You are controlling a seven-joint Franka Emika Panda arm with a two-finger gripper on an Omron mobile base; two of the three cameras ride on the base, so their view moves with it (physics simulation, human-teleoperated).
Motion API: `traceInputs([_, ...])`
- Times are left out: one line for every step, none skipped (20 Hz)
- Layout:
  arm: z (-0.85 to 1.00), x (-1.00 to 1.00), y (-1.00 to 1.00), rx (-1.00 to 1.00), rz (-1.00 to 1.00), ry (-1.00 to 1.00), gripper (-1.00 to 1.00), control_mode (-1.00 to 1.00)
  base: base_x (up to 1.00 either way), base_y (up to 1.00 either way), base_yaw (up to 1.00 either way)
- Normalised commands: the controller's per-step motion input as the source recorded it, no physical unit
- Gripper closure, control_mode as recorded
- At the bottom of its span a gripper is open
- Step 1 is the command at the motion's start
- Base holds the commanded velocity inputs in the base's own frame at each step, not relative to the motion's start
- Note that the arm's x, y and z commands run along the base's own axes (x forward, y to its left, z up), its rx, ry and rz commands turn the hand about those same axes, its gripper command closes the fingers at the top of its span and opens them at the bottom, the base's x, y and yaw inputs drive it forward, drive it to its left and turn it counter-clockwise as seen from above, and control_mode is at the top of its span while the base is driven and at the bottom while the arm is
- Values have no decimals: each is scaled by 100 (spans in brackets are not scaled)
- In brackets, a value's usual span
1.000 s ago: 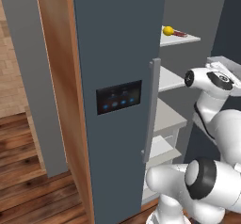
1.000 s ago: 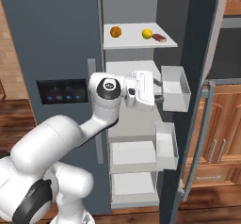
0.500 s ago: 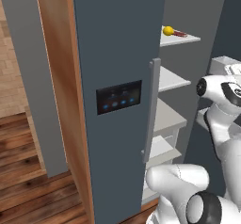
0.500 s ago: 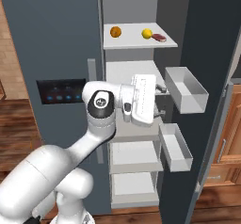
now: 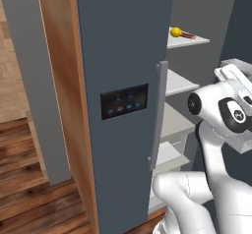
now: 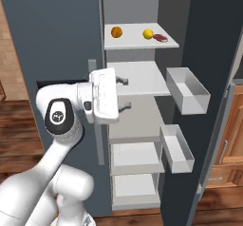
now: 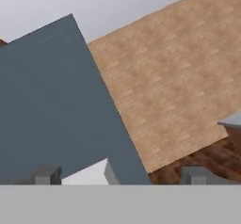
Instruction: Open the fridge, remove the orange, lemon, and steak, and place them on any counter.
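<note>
Gripper (image 6: 124,93) empty, fingers spread wide, level with the middle shelf (image 6: 140,78) of the open fridge (image 6: 57,35); best to raise and reach deeper toward top-shelf (image 6: 137,42) orange (image 6: 116,32), lemon (image 6: 148,33), steak (image 6: 160,38), clearing door bins (image 6: 187,89).

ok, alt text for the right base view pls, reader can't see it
The tall dark blue-grey fridge stands open, with a round orange, a small yellow lemon and a flat dark red steak on its top white shelf. The white robot arm's pincer is open and empty, pointing right toward the open door. Two white door bins hang on the open door to the right.
</note>
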Motion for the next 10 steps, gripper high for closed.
traceInputs([44, -3, 100, 0, 33, 34, -100, -100, 0, 0, 0])
traceInputs([38, -1, 100, 4, 36, 41, -100, -100, 0, 0, 0])
traceInputs([36, -3, 100, 6, 37, 41, -100, -100, 0, 0, 0])
traceInputs([27, -2, 99, 11, 38, 45, -100, -100, 0, 0, 0])
traceInputs([20, -4, 94, 13, 39, 46, -100, -100, 0, 0, 0])
traceInputs([11, -4, 89, 15, 40, 46, -100, -100, 0, 0, 0])
traceInputs([3, -1, 83, 18, 41, 49, -100, -100, 0, 0, 0])
traceInputs([0, -8, 79, 18, 40, 47, -100, -100, 0, 0, 0])
traceInputs([0, -9, 73, 20, 40, 49, -100, -100, 0, 0, 0])
traceInputs([0, -6, 73, 21, 40, 49, -100, -100, 0, 0, 0])
